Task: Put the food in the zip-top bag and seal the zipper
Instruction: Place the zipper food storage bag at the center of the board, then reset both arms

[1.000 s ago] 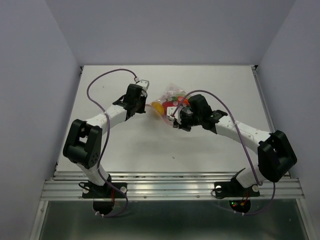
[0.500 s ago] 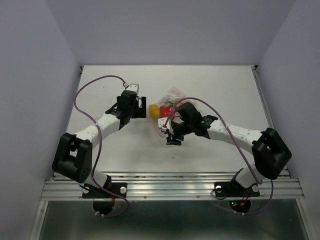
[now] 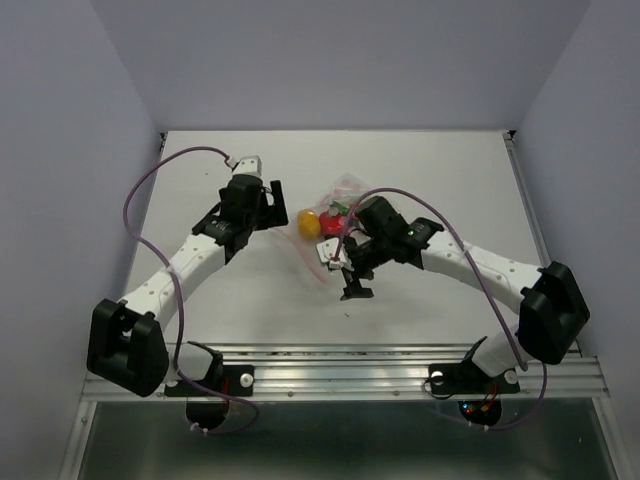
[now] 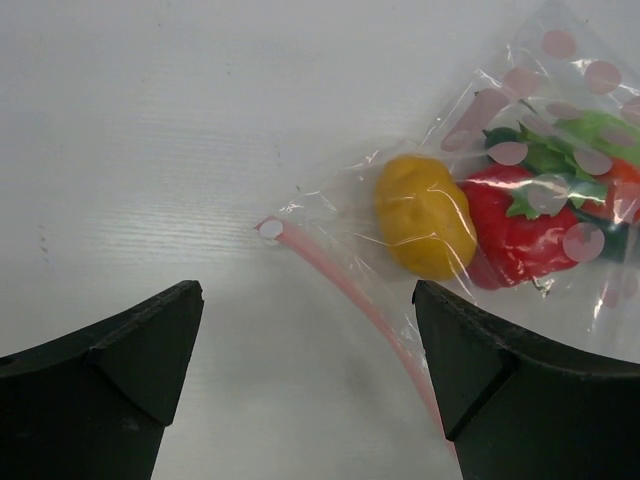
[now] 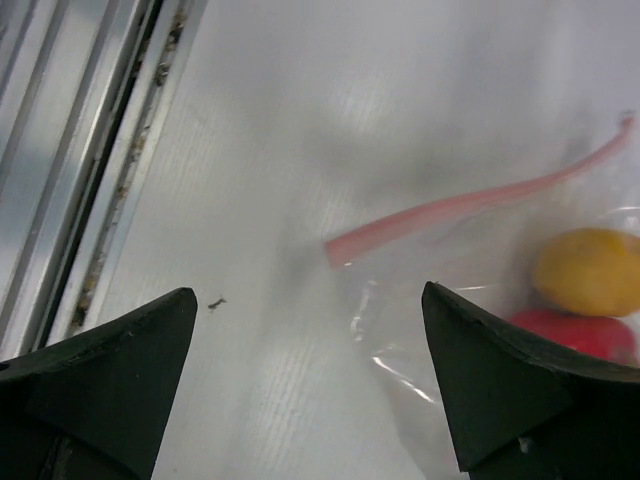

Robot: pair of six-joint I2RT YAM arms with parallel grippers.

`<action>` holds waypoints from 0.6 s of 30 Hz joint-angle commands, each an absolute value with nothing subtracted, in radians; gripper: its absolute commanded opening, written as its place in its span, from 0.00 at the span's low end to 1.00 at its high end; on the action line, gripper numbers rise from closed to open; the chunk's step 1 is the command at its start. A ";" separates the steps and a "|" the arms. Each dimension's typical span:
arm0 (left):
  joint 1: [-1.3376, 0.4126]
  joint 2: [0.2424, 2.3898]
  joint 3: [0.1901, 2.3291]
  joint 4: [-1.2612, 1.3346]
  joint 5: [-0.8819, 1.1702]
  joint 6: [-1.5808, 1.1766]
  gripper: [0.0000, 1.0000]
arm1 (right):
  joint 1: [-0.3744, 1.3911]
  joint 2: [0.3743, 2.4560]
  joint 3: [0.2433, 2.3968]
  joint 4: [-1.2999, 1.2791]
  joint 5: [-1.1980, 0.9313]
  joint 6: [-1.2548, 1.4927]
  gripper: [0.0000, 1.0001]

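Note:
The zip-top bag (image 3: 338, 205) lies on the white table, clear with pink dots. Inside it the food shows: a yellow-orange round one (image 4: 425, 228), a red pepper (image 4: 515, 238) and green pieces (image 4: 575, 140). The zipper (image 4: 345, 285) runs along the bag's near-left edge as a curved pink strip, also seen in the right wrist view (image 5: 470, 205). My left gripper (image 3: 275, 207) stands open just left of the bag, with the zipper's end between its fingers but untouched. My right gripper (image 3: 345, 276) hangs open over the bag's near corner (image 5: 440, 345), holding nothing.
A ribbed metal rail (image 5: 90, 150) runs along the table's near edge, close to my right gripper. Grey walls close in the table's back and both sides. Purple cables loop off both arms.
Both grippers have opened and let go of the bag's zipper edge. The left has drawn back to the left, the right toward the near edge. The bag has settled on the table.

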State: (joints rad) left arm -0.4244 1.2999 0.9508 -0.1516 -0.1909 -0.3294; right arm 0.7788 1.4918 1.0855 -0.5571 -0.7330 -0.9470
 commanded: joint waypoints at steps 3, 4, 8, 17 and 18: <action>-0.426 1.157 1.068 -0.270 -0.244 -0.455 0.99 | 0.759 1.450 1.336 -0.520 -0.588 -0.853 1.00; -0.425 1.128 1.078 -0.285 -0.255 -0.459 0.99 | 0.741 1.462 1.359 -0.505 -0.584 -0.833 1.00; -0.426 1.068 1.114 -0.376 -0.310 -0.535 0.99 | 0.611 1.480 1.434 -0.399 -0.594 -0.692 1.00; -0.425 1.014 1.098 -0.505 -0.422 -0.635 0.99 | 0.468 1.339 1.201 0.048 0.205 0.084 1.00; -0.425 1.006 1.094 -0.509 -0.432 -0.643 0.99 | 0.457 1.304 1.181 0.013 0.272 0.142 1.00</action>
State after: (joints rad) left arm -0.4244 1.0332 1.0908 -0.4438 -0.3431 -0.5854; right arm 0.4763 1.3949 1.2240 -0.1062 -0.1272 -0.2092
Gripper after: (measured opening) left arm 0.986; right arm 0.998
